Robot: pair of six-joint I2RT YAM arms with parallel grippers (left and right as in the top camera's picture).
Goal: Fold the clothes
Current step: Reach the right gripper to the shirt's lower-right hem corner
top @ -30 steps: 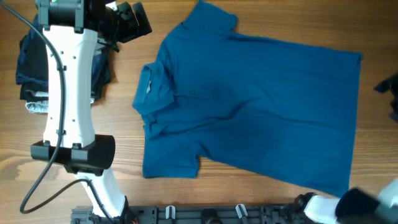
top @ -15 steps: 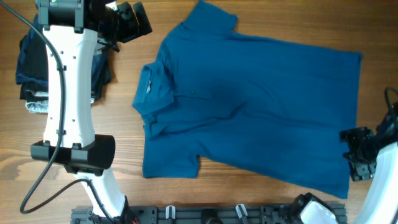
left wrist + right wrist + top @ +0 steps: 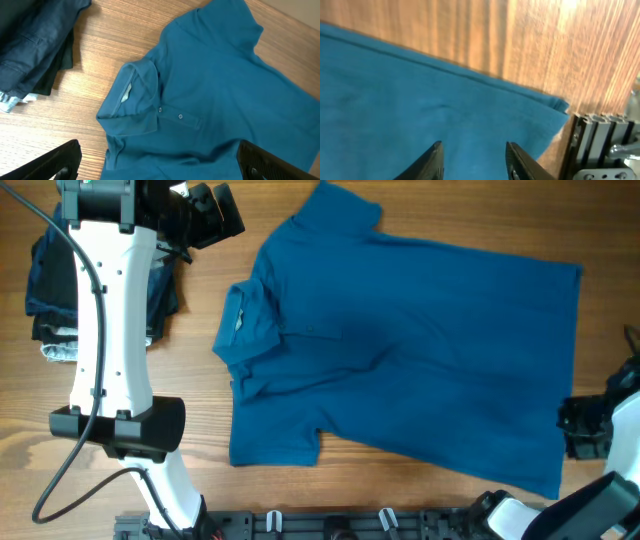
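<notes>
The medium-blue polo shirt (image 3: 410, 350) lies spread flat on the wooden table, collar (image 3: 240, 320) to the left, hem to the right. In the left wrist view the collar and button placket (image 3: 170, 116) show between the wide-open fingers of my left gripper (image 3: 160, 165), which hangs above the shirt's collar end, empty. My right gripper (image 3: 585, 425) is at the shirt's hem near the front right corner. In the right wrist view its fingers (image 3: 474, 150) are open over the blue fabric (image 3: 420, 100), holding nothing.
A pile of dark navy, black and grey folded garments (image 3: 50, 290) lies at the far left, also in the left wrist view (image 3: 35, 45). A black rail (image 3: 330, 525) runs along the table's front edge, seen at the right wrist view's corner (image 3: 605, 145).
My right arm has come in from the right edge and is still moving at the shirt's hem near the front right corner. The left arm and the shirt have not moved.
</notes>
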